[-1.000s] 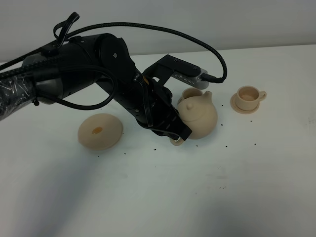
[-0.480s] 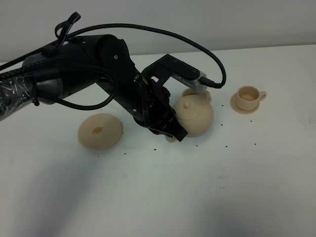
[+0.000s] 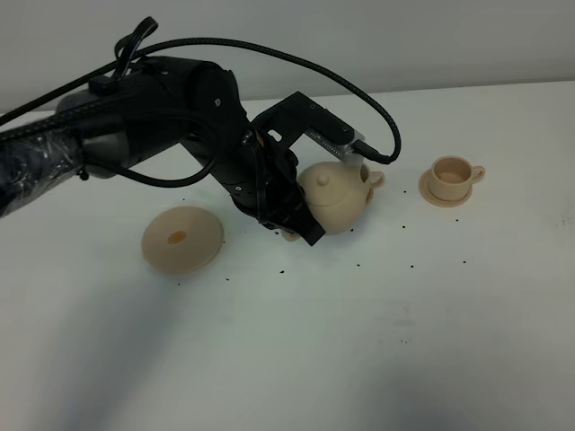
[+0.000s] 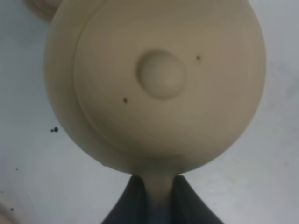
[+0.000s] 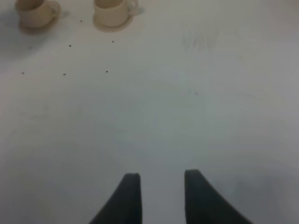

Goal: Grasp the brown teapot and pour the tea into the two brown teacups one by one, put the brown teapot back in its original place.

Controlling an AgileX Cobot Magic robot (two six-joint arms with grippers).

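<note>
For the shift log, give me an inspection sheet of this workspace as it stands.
Surface: white table, no spill seen.
Job's things: brown teapot, lid on, off its wide saucer; one teacup at the high view's right; second teacup shows in the right wrist view.
Clutter: small dark specks scattered on the table.
Grippers: left gripper, jaws shut on the teapot's handle; right gripper, jaws open, empty.
Cables: black braided cable arching over the left arm.
Surroundings: pale wall behind; nothing else seen.

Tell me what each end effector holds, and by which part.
Left end effector grips the brown teapot by its loop handle; right end effector holds nothing.
</note>
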